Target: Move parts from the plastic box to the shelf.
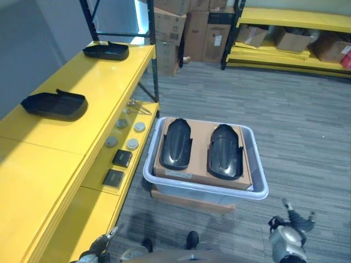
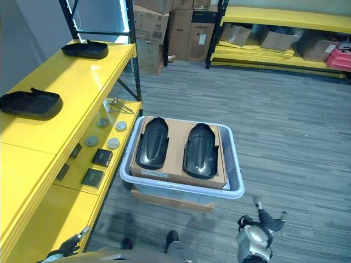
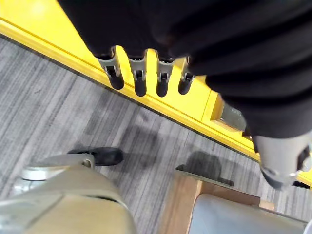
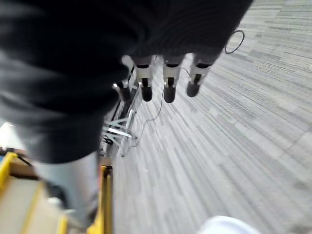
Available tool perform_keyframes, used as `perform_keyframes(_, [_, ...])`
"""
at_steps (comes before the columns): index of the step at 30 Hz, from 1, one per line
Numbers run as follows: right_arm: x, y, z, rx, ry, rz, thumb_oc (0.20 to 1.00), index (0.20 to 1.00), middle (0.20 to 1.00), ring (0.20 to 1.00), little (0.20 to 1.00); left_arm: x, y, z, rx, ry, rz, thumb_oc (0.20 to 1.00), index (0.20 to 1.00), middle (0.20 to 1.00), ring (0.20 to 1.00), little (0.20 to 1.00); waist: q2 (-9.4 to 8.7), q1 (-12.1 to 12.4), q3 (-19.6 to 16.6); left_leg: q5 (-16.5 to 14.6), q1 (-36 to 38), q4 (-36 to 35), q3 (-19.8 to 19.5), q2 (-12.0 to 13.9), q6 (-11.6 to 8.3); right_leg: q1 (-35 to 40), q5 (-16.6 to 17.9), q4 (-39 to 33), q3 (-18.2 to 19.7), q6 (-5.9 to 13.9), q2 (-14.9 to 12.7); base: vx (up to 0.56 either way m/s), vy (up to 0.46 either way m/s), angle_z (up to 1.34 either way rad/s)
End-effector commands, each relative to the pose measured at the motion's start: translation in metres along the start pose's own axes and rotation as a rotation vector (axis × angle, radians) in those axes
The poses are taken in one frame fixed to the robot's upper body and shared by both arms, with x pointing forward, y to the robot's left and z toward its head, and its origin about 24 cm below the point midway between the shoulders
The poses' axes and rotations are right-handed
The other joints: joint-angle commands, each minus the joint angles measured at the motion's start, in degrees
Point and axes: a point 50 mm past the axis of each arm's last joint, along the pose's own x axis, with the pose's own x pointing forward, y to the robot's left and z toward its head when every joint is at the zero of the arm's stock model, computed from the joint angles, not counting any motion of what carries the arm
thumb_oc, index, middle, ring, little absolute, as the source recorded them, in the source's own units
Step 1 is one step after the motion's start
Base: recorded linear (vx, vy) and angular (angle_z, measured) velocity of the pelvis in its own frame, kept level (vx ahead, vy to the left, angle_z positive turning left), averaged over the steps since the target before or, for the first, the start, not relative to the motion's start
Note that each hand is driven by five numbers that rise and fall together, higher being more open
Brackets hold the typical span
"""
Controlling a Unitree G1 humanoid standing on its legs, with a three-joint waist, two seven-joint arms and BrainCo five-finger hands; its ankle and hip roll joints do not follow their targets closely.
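Left hand (image 3: pixel 146 73) low beside shelf (image 1: pixel 82 93) edge, fingers straight, empty. Two black parts already on shelf top: near one (image 1: pixel 54 104), far one (image 1: pixel 106 51). Lower level: round discs (image 1: pixel 131 143), two dark flat blocks (image 1: pixel 122 158). Grey plastic box (image 1: pixel 258 186) on floor just beside shelf; two glossy black curved parts (image 1: pixel 175 143) (image 1: pixel 225 150) side by side on cardboard sheet (image 1: pixel 200 139) inside. Right hand (image 4: pixel 168 78) low over carpet, fingers relaxed, empty. Cartons (image 1: pixel 186 27) stacked behind.

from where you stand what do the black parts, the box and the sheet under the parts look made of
The black parts look like moulded plastic: smooth curved shells with soft glossy highlights. The box seems to be pale grey plastic with a rounded, slightly translucent rim. The sheet under the parts looks like cardboard, flat matte brown with cut edges. Both hands hang low and empty, left hand and right hand, fingers relaxed.
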Motion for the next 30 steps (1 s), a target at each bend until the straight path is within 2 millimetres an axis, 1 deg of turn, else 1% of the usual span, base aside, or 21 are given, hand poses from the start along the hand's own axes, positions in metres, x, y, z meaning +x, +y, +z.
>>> perform_keyframes(1, [0.021,0.0,0.087,0.052,-0.394,-0.062,1.0,1.0,1.0,1.0,1.0,0.003,0.001,0.02,0.002,-0.066,-0.01,1.0,1.0,1.0,1.0,1.0,-1.09,0.06,-0.35,1.09,-3.08,-1.34,-2.53,0.38,-0.31,4.84,-1.22,-3.58,0.09,3.29,0.46,0.07,0.065,-0.02])
perform_keyframes(2, [0.022,0.0,0.089,0.053,-0.4,-0.063,1.0,1.0,1.0,1.0,1.0,0.003,0.001,0.02,0.003,-0.066,-0.012,1.0,1.0,1.0,1.0,1.0,-1.05,0.1,-0.34,1.07,-3.06,-1.35,-2.53,0.35,-0.29,4.88,-1.19,-3.64,0.09,3.32,0.44,0.09,0.068,0.02])
perform_keyframes(3, [0.024,0.0,0.101,0.064,-0.425,-0.051,1.0,1.0,1.0,1.0,1.0,0.003,0.001,0.021,0.003,-0.066,-0.016,1.0,1.0,1.0,1.0,1.0,-1.02,0.15,-0.4,0.97,-3.01,-1.44,-2.5,0.23,-0.27,4.89,-1.07,-3.83,0.05,3.47,0.29,0.05,0.034,0.01])
perform_keyframes(5, [0.027,0.001,0.115,0.058,-0.462,-0.035,1.0,1.0,1.0,1.0,1.0,0.003,-0.001,0.021,0.007,-0.065,-0.024,1.0,1.0,1.0,1.0,1.0,-0.99,0.4,-0.4,0.89,-3.14,-1.53,-2.69,0.07,-0.19,4.74,-0.96,-3.97,-0.03,3.65,0.1,0.06,0.04,0.0])
perform_keyframes(7, [0.029,0.005,0.122,0.041,-0.468,-0.011,1.0,1.0,1.0,1.0,1.0,0.003,-0.003,0.02,0.011,-0.065,-0.029,1.0,1.0,1.0,1.0,1.0,-0.98,0.76,-0.21,0.97,-3.3,-1.5,-2.86,-0.02,-0.19,4.63,-0.89,-3.96,-0.21,3.72,-0.09,0.05,0.042,-0.02])
perform_keyframes(9, [0.032,0.016,0.126,0.002,-0.445,0.044,1.0,1.0,1.0,1.0,1.0,0.004,-0.009,0.021,0.017,-0.069,-0.05,1.0,1.0,1.0,1.0,1.0,-0.75,1.78,0.5,1.23,-4.02,-1.29,-3.27,-0.26,-0.14,4.1,-0.71,-3.81,-0.62,3.72,-0.49,0.04,0.067,-0.01])
perform_keyframes(10, [0.033,0.018,0.126,-0.004,-0.439,0.051,1.0,1.0,1.0,1.0,1.0,0.004,-0.01,0.022,0.018,-0.071,-0.053,1.0,1.0,1.0,1.0,1.0,-0.69,1.95,0.66,1.32,-4.23,-1.22,-3.37,-0.3,-0.12,3.89,-0.68,-3.69,-0.68,3.71,-0.57,-0.08,0.11,0.0])
perform_keyframes(11, [0.036,0.032,0.128,-0.02,-0.405,0.088,1.0,1.0,1.0,1.0,1.0,0.005,-0.014,0.031,0.016,-0.102,-0.075,1.0,1.0,1.0,1.0,1.0,-0.12,3.07,2.39,1.98,-6.04,-0.73,-4.17,-0.6,0.01,2.14,-0.52,-2.72,-0.99,3.6,-1.04,-0.12,0.088,0.02])
perform_keyframes(12, [0.036,0.035,0.128,-0.022,-0.402,0.093,1.0,1.0,1.0,1.0,1.0,0.005,-0.015,0.033,0.014,-0.109,-0.079,1.0,1.0,1.0,1.0,1.0,0.01,3.23,2.81,2.07,-6.49,-0.55,-4.36,-0.68,0.04,1.76,-0.49,-2.53,-1.04,3.57,-1.12,-0.18,0.112,0.02])
perform_keyframes(16, [0.038,0.061,0.138,-0.074,-0.413,0.132,1.0,1.0,1.0,1.0,1.0,0.007,-0.021,0.05,0.013,-0.162,-0.1,1.0,1.0,1.0,1.0,1.0,1.2,4.71,6.25,2.78,-10.29,0.99,-6.05,-1.34,0.13,-1.1,-0.33,-1.18,-1.67,3.32,-1.76,-0.13,0.09,0.14])
perform_keyframes(17, [0.038,0.063,0.139,-0.072,-0.412,0.133,1.0,1.0,1.0,1.0,1.0,0.007,-0.022,0.052,0.017,-0.168,-0.104,1.0,1.0,1.0,1.0,1.0,1.29,4.85,6.51,2.82,-10.63,1.11,-6.21,-1.42,0.17,-1.38,-0.32,-1.05,-1.77,3.32,-1.82,-0.2,0.067,0.29])
perform_keyframes(18, [0.04,0.074,0.145,-0.074,-0.407,0.143,1.0,1.0,1.0,1.0,1.0,0.007,-0.024,0.066,0.011,-0.207,-0.11,1.0,1.0,1.0,1.0,1.0,1.84,6.08,8.37,3.41,-13.64,1.96,-7.44,-1.99,0.42,-3.8,-0.19,-0.04,-2.34,3.31,-2.21,-0.23,0.057,0.26])
perform_keyframes(21, [0.04,0.086,0.155,-0.065,-0.412,0.162,1.0,1.0,1.0,1.0,1.0,0.008,-0.026,0.076,0.011,-0.233,-0.119,1.0,1.0,1.0,1.0,1.0,2.32,7.14,9.82,4.03,-16.5,2.8,-8.63,-2.54,0.59,-6.03,-0.19,1.01,-3.02,3.27,-2.52,-0.15,0.04,0.23])
perform_keyframes(22, [0.041,0.088,0.157,-0.064,-0.415,0.167,1.0,1.0,1.0,1.0,1.0,0.008,-0.026,0.078,0.015,-0.237,-0.121,1.0,1.0,1.0,1.0,1.0,2.49,7.54,10.3,4.18,-17.2,3.03,-9.0,-2.72,0.66,-6.57,-0.22,1.34,-3.2,3.23,-2.66,-0.13,0.033,0.3])
perform_keyframes(23, [0.04,0.093,0.164,-0.057,-0.423,0.181,1.0,1.0,1.0,1.0,1.0,0.008,-0.025,0.08,0.02,-0.244,-0.125,1.0,1.0,1.0,1.0,1.0,2.71,7.97,10.94,4.43,-18.38,3.36,-9.46,-3.01,0.78,-7.76,-0.3,2.05,-3.53,3.24,-2.83,-0.11,0.033,0.23])
perform_keyframes(26, [0.034,0.107,0.174,-0.053,-0.428,0.207,1.0,1.0,1.0,1.0,1.0,0.008,-0.023,0.079,0.019,-0.244,-0.129,1.0,1.0,1.0,1.0,1.0,3.09,8.74,12.1,4.81,-19.98,3.89,-10.17,-3.45,0.96,-9.2,-0.59,3.19,-3.97,3.15,-3.23,-0.06,0.048,0.17])
perform_keyframes(30, [0.028,0.118,0.178,-0.072,-0.426,0.236,1.0,1.0,1.0,1.0,1.0,0.007,-0.022,0.075,0.005,-0.243,-0.144,1.0,1.0,1.0,1.0,1.0,3.28,9.19,12.54,4.98,-20.57,3.78,-10.3,-3.88,1.13,-9.81,-0.73,3.46,-4.13,3.2,-3.61,0.0,0.07,0.08])
